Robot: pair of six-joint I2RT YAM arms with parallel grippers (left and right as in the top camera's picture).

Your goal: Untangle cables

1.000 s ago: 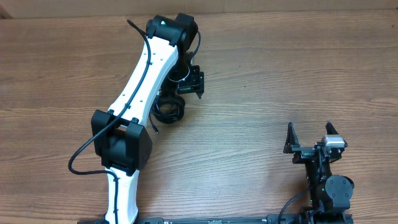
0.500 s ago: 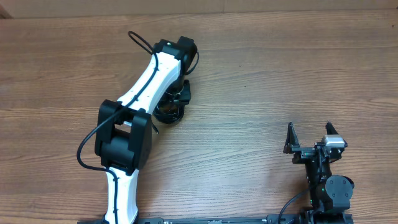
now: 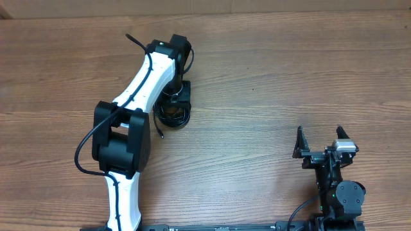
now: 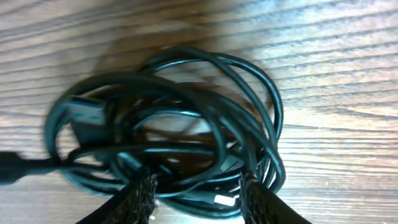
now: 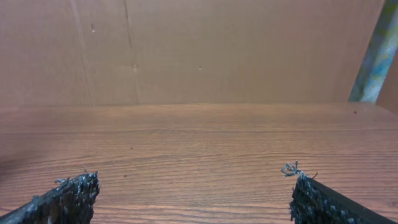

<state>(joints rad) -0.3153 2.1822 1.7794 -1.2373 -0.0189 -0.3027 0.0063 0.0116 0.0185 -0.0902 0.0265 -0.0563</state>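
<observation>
We see cables as coiled black bundle on wooden table, left of centre. Our left gripper right over coil, jaws apart, strands between. Our right gripper well apart, jaws spread wide.

Cables: thin black cords wound into one small, roughly round coil, lying flat on the tabletop, left of centre toward the far side. Many loops overlap and cross, tangled. A short loose end pokes out at the near-left. Left wrist view: a flat dark plug on the coil's left, and a small pale connector tip at its near edge.
</observation>
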